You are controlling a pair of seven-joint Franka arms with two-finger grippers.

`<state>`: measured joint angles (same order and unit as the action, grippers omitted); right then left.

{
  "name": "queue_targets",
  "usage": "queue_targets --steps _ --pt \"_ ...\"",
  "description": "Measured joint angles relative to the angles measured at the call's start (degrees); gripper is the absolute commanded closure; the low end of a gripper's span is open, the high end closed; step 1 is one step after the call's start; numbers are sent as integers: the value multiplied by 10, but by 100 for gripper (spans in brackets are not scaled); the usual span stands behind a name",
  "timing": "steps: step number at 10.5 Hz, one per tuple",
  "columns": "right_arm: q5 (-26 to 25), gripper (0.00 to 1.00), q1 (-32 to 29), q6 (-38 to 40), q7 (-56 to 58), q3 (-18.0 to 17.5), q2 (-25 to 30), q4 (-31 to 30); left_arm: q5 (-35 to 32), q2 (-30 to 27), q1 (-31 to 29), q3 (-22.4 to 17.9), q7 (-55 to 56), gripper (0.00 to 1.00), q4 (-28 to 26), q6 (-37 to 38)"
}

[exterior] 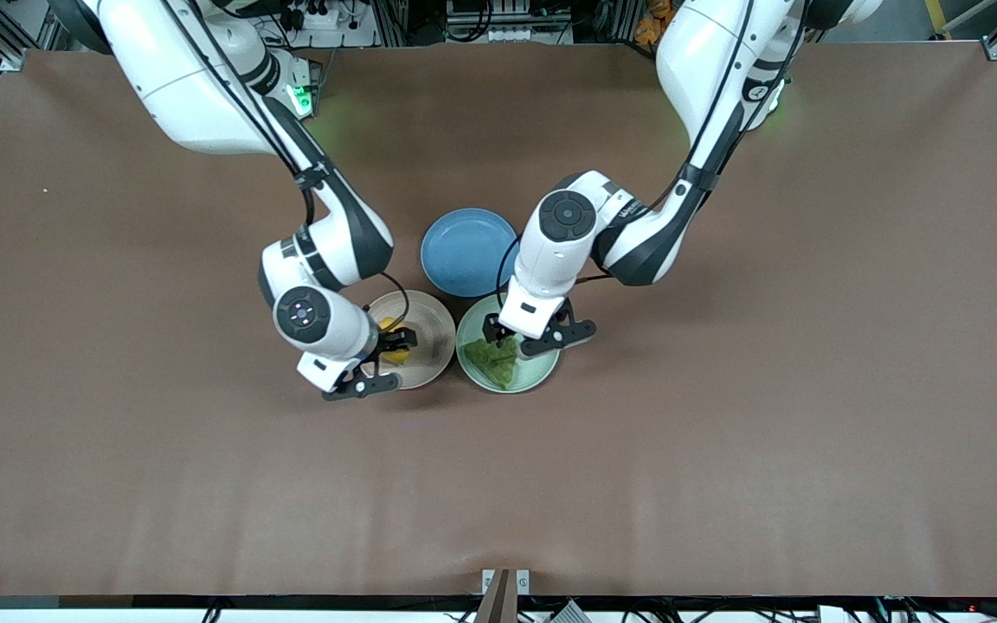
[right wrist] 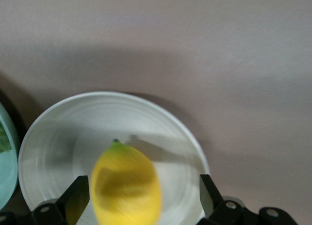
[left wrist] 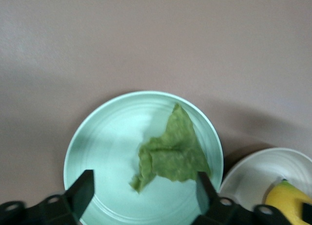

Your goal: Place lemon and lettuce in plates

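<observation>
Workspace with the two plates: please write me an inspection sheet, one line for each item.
Surface: brown table, bare around the plates.
Job's things: lemon lies in the beige plate; lettuce lies in the mint plate.
Clutter: blue plate, nothing in it, farther from the front camera.
Hands: right hand open around the lemon; left hand open over the lettuce.
Cables: black cables run along both arms.
Surroundings: frame and equipment at the table's edge.
</observation>
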<state>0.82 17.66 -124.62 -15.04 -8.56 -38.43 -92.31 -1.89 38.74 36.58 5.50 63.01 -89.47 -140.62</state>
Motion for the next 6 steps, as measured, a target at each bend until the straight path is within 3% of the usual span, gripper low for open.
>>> queue_targets --steps 4,6 --pt "0 0 -50 139 0 0 8 87 -7 0 -47 -5 -39 0 2 30" --pt "0 0 -84 159 0 1 20 108 -7 -9 -81 -6 -88 0 9 69"
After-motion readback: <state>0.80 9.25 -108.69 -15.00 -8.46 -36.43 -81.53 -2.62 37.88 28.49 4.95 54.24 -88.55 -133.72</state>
